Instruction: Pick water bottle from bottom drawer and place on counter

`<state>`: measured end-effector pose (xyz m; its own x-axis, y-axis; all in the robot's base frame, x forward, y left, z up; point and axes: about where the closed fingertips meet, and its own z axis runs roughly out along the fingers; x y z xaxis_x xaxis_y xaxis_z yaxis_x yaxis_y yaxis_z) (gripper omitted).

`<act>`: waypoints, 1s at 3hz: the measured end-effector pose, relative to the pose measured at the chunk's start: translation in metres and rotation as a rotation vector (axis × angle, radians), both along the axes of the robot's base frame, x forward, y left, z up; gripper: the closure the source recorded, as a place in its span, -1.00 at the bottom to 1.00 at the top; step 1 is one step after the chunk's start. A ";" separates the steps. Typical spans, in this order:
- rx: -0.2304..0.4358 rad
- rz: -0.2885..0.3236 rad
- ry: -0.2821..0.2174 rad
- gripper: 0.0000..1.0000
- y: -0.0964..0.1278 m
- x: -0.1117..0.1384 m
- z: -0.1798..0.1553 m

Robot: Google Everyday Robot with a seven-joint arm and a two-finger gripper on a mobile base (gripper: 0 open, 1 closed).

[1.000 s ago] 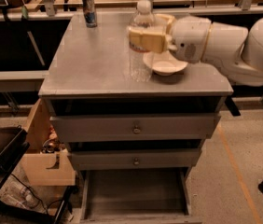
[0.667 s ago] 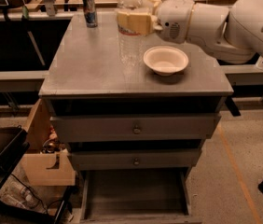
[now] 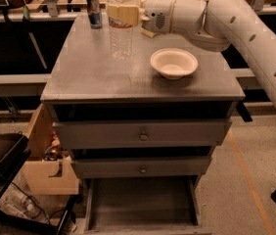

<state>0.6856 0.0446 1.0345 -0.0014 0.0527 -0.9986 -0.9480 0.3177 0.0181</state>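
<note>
Over the counter (image 3: 94,77), the tool (image 3: 122,14) grips the water bottle (image 3: 120,40), its label unreadable.

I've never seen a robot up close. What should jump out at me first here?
The big white arm reaching in from the right, its gripper clasping a clear water bottle upright at the back of the grey counter. Beside it sits a white bowl, and down below the bottom drawer stands pulled open.
</note>
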 end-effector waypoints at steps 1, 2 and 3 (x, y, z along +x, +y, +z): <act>0.001 0.060 0.029 1.00 0.031 0.016 -0.013; -0.033 0.110 0.038 1.00 0.069 0.022 -0.021; -0.026 0.110 0.036 1.00 0.070 0.018 -0.022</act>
